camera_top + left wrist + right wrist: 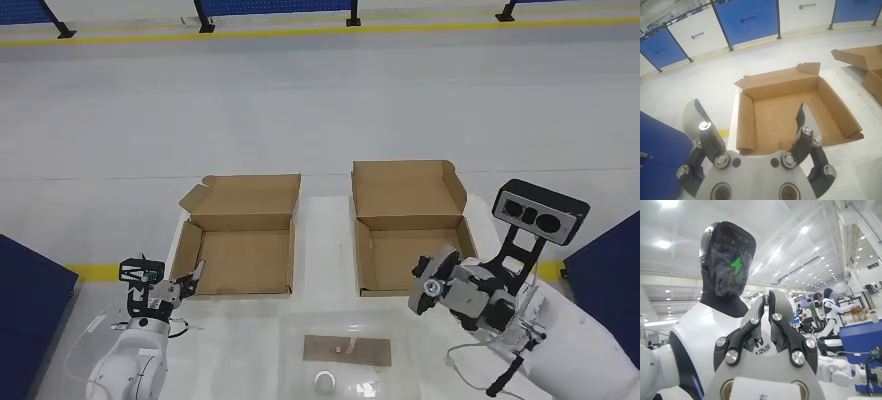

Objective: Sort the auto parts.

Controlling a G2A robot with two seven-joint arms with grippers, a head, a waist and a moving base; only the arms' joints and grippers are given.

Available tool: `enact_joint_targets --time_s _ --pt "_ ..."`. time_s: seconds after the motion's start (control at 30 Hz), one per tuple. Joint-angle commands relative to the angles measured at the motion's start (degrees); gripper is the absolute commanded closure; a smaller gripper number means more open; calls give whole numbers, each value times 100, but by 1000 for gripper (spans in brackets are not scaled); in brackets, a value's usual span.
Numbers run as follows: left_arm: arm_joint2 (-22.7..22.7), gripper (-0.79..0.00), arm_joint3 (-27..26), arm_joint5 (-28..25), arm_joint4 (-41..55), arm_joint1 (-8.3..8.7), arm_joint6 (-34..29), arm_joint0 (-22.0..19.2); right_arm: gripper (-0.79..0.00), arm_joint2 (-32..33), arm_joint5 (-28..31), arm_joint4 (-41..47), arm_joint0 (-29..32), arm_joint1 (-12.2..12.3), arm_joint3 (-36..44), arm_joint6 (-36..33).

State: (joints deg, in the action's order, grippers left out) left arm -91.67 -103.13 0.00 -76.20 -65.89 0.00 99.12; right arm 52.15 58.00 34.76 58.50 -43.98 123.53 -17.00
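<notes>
A small silver threaded bolt [766,298] was pinched at the very tips of the nearly closed right gripper [768,294], just beside the right-hand open brown cardboard box [405,190]. The left gripper [750,108] was held spread wide and empty by the left-hand brown cardboard box [245,195]. With so slight a grip, the bolt could be dropped outside.

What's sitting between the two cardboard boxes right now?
Nothing. The top view shows only a bare strip of white table between the left box and the right box.

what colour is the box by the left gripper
The box is plain brown, clearest in the left wrist view.
</notes>
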Motion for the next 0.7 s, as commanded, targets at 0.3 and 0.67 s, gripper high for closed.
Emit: enact_joint_targets --time_s 0.3,0.67 --pt "0 -785 0 0 0 0 0 0 0 179 0 740 54 -288 155 -382" --pt "0 -785 0 0 0 0 0 0 0 210 0 1050 205 -416 412 -278"
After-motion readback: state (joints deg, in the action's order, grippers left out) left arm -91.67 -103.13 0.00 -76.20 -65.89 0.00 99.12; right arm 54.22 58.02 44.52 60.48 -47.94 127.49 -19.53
